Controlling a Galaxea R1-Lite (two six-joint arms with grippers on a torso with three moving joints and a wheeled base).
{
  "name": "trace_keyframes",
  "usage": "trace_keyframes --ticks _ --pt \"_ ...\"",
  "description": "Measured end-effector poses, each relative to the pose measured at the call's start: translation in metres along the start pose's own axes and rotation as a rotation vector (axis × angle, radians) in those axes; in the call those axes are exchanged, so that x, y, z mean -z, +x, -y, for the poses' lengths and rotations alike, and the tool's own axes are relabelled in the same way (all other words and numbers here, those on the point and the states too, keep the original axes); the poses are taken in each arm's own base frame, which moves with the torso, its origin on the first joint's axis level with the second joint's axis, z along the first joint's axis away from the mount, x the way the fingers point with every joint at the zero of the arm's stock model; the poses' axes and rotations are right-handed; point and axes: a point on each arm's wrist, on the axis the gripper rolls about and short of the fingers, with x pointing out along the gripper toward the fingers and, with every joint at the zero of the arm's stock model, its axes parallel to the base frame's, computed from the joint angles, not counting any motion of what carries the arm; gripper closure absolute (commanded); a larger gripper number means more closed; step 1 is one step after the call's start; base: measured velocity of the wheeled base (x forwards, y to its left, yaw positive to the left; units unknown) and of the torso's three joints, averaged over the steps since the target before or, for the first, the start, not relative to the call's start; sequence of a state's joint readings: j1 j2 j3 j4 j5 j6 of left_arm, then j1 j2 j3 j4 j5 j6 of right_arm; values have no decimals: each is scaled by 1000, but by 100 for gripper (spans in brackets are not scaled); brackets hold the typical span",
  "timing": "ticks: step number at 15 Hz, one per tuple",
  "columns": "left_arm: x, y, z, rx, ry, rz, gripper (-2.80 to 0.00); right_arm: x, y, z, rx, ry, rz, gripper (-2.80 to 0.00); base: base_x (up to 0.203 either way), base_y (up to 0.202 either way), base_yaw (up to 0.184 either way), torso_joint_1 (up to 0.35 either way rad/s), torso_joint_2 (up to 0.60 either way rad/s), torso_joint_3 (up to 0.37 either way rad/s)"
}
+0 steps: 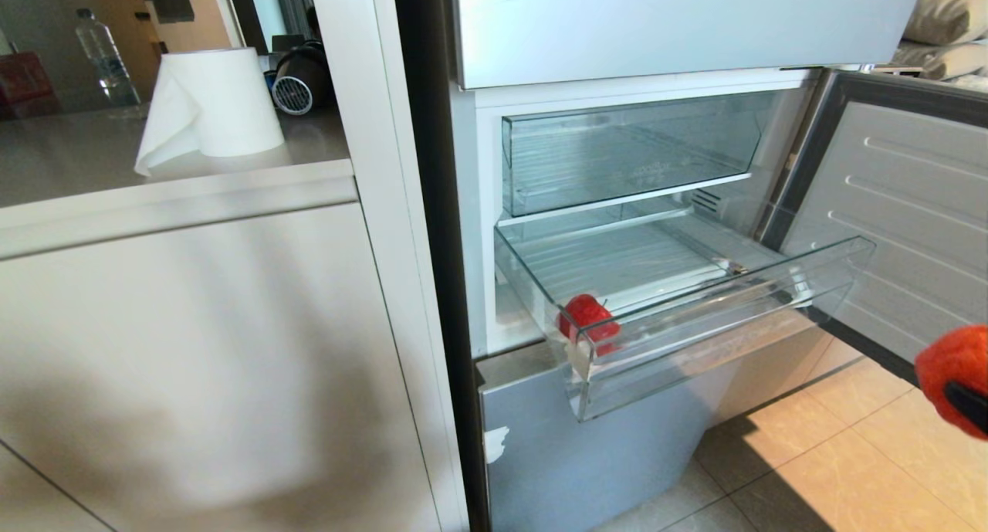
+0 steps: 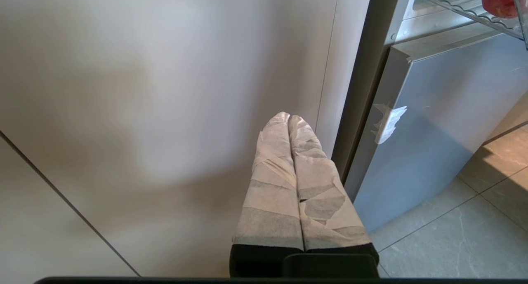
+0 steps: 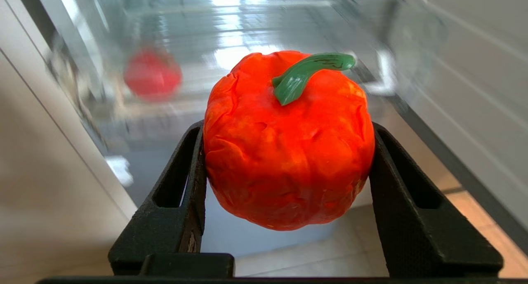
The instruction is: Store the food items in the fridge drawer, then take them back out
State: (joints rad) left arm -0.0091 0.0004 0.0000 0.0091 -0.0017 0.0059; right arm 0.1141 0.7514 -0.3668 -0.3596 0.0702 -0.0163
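Note:
The clear fridge drawer (image 1: 718,316) is pulled out of the open fridge. A red food item (image 1: 588,317) lies in its front left corner, and shows too in the left wrist view (image 2: 499,1) and, blurred, in the right wrist view (image 3: 152,73). My right gripper (image 3: 288,152) is shut on an orange-red food item (image 3: 288,152) with a green stem (image 3: 307,76). That item (image 1: 955,374) shows at the head view's right edge, over the floor and to the right of the drawer. My left gripper (image 2: 288,118) is shut, empty, low before the cabinet front.
A taller clear bin (image 1: 633,150) sits above the drawer. The open fridge door (image 1: 903,208) stands to the right. A closed lower fridge front (image 1: 587,455) is under the drawer. A counter on the left carries a paper roll (image 1: 216,103) and a bottle (image 1: 104,53).

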Motion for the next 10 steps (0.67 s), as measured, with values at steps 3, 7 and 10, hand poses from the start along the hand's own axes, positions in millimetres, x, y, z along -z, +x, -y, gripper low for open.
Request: trace_keyframes --ticks 3,7,10 --pt "0 0 0 0 0 0 0 -42 77 -1 -47 22 -56 0 0 0 0 0 0 0" --pt "0 0 0 0 0 0 0 -53 183 -6 -78 39 -136 0 0 0 0 0 0 0" --pt "0 0 0 0 0 0 0 -43 240 -10 -89 44 -158 0 0 0 0 0 0 0"
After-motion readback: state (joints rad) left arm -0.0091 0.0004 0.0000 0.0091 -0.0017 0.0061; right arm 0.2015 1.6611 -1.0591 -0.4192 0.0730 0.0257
